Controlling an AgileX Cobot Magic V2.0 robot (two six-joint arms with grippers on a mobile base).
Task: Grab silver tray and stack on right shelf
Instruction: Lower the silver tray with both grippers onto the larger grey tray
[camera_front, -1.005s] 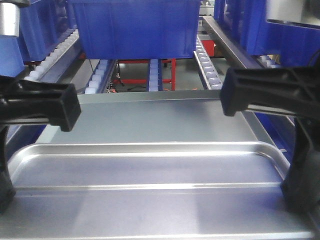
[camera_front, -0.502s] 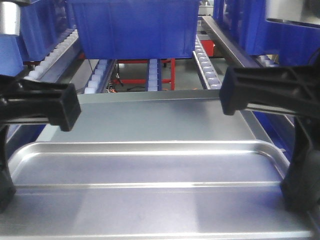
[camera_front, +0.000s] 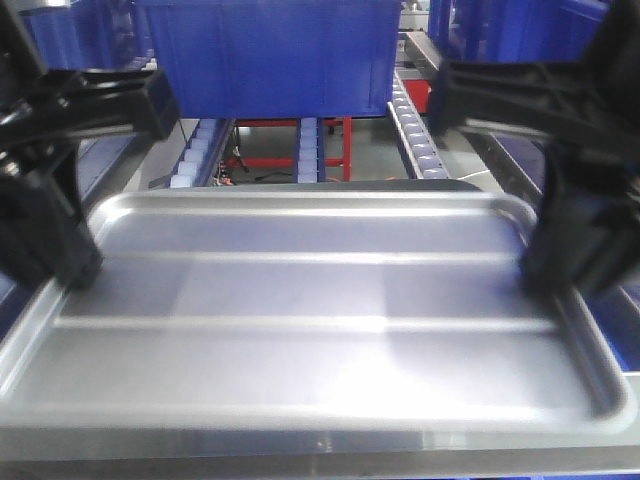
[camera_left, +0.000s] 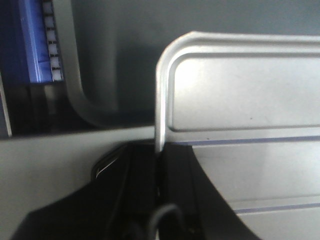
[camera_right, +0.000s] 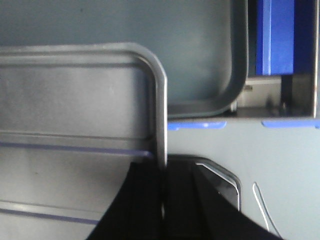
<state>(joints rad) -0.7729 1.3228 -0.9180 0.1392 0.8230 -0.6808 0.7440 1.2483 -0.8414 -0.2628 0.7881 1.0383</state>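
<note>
The silver tray (camera_front: 320, 300) is shiny, with two long ridges across its floor, and fills the front view. My left gripper (camera_front: 62, 262) is shut on its left rim. My right gripper (camera_front: 560, 262) is shut on its right rim. In the left wrist view the black fingers (camera_left: 137, 175) pinch the rim of the tray (camera_left: 240, 90) near its far corner. In the right wrist view the gripper (camera_right: 162, 170) pinches the rim of the tray (camera_right: 75, 100) the same way. The right shelf's roller rails (camera_front: 415, 135) run away behind the tray. Its flat steel lip (camera_right: 280, 165) lies below.
A larger dull-grey tray (camera_right: 205, 55) lies on the shelf under and beyond the silver one, and also shows in the left wrist view (camera_left: 100, 60). A big blue bin (camera_front: 270, 55) stands on the rollers just behind. More blue bins flank both sides.
The silver tray has moved forward and up with both grippers. Its far rim now reaches near the roller rails and hides the dull-grey tray in the front view.
</note>
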